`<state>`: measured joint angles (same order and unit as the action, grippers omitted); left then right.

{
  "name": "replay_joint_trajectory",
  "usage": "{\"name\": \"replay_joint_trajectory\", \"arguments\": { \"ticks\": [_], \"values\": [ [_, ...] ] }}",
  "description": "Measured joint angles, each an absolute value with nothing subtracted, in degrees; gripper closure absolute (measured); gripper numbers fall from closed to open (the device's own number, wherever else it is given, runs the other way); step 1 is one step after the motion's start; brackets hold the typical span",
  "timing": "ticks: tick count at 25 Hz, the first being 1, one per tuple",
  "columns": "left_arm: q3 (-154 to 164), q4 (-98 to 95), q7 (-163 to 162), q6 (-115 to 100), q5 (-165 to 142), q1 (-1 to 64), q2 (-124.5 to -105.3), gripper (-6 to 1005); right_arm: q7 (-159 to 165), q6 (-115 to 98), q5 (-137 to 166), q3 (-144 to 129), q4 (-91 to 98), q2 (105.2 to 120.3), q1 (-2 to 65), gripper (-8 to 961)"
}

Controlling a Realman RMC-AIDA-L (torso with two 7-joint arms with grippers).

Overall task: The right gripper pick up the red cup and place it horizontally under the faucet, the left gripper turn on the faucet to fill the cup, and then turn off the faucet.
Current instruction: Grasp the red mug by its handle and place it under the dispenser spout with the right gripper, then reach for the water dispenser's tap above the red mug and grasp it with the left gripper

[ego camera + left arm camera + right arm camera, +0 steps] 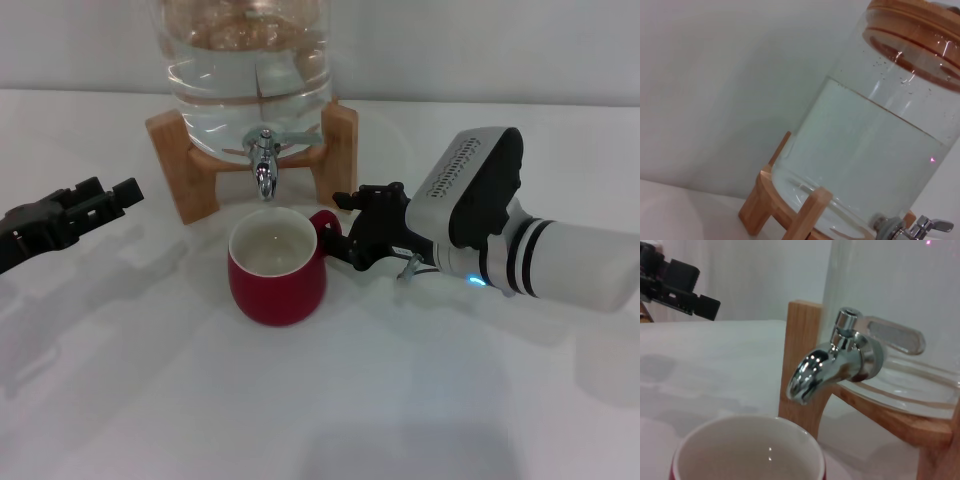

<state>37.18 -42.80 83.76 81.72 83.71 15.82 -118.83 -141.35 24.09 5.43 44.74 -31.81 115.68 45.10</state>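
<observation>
My right gripper (pixel 345 232) is partly open around the cup (pixel 277 266) handle; cup sits below the faucet (pixel 264 165). My left gripper (pixel 100 200), released, waits toward the tabletop's left edge.

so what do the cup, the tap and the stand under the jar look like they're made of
The red cup looks like glazed ceramic: glossy red outside, smooth white inside. The faucet seems chrome-plated metal, mirror-bright with sharp reflections. The stand appears to be light unpainted wood with visible grain.
</observation>
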Motion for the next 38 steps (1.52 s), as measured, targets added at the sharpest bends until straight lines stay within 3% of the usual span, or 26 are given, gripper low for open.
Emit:
{"name": "replay_joint_trajectory", "arguments": {
  "ticks": [23, 25, 35, 38],
  "values": [
    [37.2, -43.2, 83.1, 82.1, 83.8, 15.7, -118.67, 146, -135.7, 27.9, 11.4, 45.9, -33.1, 113.94, 42.0, 491],
    [37.2, -43.2, 83.0, 82.1, 83.7, 15.5, -118.6, 146, -135.4, 28.8, 11.4, 46.0, -34.1, 113.19, 41.0, 492],
    [37.2, -43.2, 83.0, 82.1, 83.6, 15.2, -118.44, 147, -125.6, 29.0, 22.0, 51.0, -48.1, 106.62, 32.5, 493],
    [37.2, -43.2, 83.0, 82.1, 83.6, 15.0, -118.37, 147, -118.2, 29.4, 30.3, 56.2, -52.0, 105.85, 28.9, 494]
  ]
}}
